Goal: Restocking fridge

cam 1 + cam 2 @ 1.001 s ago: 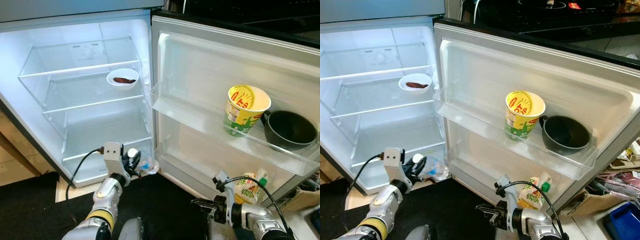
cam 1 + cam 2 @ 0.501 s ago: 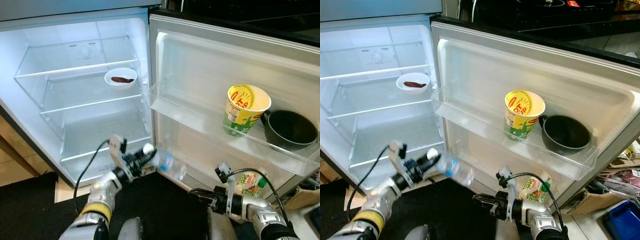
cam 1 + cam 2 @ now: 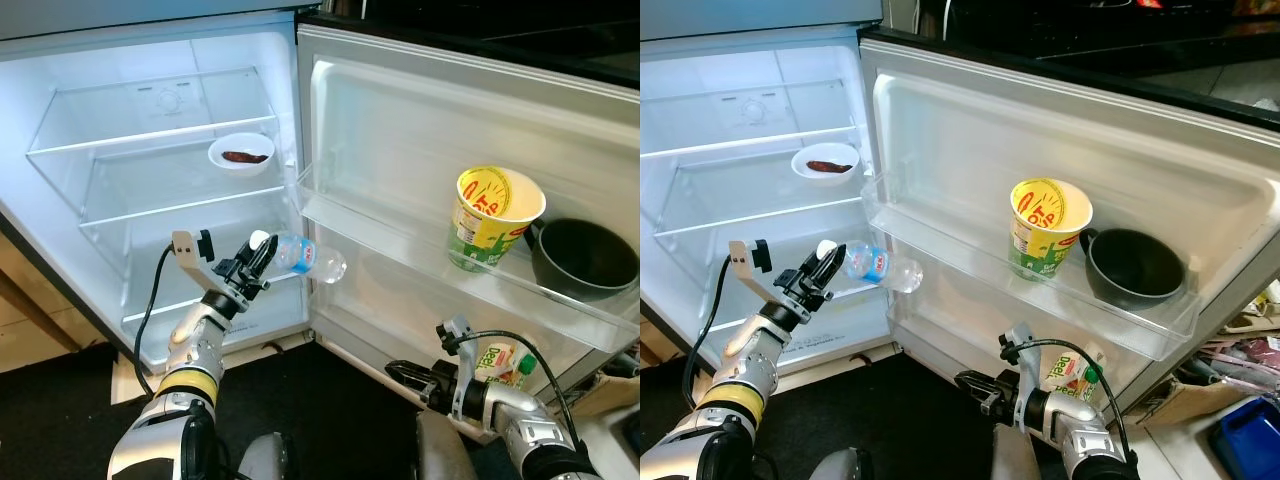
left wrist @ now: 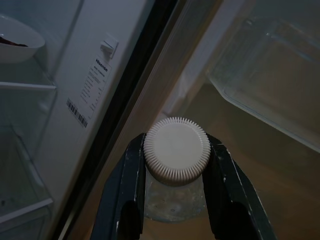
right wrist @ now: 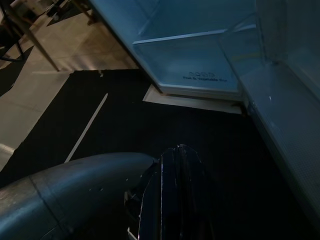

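Left arm has lifted since a second ago: left gripper (image 3: 256, 262) now in front of the open fridge (image 3: 150, 130) at the lower shelf's height, fingers (image 4: 131, 172) clamped on the water bottle (image 3: 305, 258) at its white cap, bottle lying sideways toward the door. Right gripper (image 5: 177, 187) low over the black mat (image 5: 125, 125), fingers pressed together. Noodle cup (image 3: 490, 215) and dark pot (image 3: 585, 258) on the door shelf.

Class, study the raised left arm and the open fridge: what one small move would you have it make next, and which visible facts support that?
Probably carry the water bottle a little further toward the upper door shelf. The left gripper is shut on its cap end, holding it roughly level, just short of that shelf's bare part beside the noodle cup.
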Tool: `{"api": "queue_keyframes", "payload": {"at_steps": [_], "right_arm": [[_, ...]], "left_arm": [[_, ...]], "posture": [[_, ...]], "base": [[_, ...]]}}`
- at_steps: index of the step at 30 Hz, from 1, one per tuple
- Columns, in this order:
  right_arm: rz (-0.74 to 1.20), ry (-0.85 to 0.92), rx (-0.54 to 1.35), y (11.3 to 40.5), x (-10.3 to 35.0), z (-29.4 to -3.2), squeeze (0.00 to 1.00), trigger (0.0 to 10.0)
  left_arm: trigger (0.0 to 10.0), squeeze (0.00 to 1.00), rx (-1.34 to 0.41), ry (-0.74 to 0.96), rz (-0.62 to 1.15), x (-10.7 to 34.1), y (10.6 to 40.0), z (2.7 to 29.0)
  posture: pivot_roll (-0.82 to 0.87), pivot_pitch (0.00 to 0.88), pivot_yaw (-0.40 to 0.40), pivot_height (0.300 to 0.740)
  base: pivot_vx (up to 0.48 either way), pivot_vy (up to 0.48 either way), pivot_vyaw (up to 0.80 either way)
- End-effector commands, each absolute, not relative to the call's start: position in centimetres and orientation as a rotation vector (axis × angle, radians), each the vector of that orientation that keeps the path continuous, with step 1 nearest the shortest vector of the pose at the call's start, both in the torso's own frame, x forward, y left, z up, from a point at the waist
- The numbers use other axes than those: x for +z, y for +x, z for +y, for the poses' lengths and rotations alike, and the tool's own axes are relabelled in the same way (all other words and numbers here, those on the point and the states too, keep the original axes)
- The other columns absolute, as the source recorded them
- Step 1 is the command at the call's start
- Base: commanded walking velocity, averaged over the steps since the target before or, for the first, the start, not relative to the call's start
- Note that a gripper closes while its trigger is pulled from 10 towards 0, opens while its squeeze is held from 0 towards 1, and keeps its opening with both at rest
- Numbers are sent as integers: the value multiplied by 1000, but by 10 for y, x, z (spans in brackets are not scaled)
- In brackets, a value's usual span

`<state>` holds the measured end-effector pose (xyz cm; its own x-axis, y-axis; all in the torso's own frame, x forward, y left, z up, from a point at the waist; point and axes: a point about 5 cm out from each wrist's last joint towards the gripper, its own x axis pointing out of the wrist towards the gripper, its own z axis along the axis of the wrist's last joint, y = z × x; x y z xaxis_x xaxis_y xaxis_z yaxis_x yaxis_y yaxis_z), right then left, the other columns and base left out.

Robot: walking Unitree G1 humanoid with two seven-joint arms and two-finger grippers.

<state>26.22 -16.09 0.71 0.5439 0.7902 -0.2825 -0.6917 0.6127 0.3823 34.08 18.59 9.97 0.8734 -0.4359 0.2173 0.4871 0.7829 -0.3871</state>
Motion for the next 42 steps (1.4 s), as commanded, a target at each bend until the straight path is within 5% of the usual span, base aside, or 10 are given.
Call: {"api": "queue_keyframes", "payload": {"at_steps": [1, 14, 23, 42], "right_arm": [[433, 215, 870, 263, 8, -160, 0, 10000], [278, 152, 925, 278, 37, -136, 0, 10000], [205, 116, 960, 280, 54, -129, 0, 10000], [160, 103, 990, 261, 68, -113, 0, 10000]], "left_arm": [[10000, 0, -512, -379, -126, 105, 344, 182], [10000, 0, -448, -190, -8, 101, 358, 145], [10000, 0, -500, -209, 11, 105, 362, 128], [10000, 0, -471, -51, 105, 86, 355, 118]], "posture": [[-92, 109, 27, 581], [-124, 137, 38, 581], [-144, 155, 44, 581], [-178, 231, 62, 581]], "base": [[0, 0, 0], [0, 0, 0], [0, 0, 0], [0, 0, 0]]}}
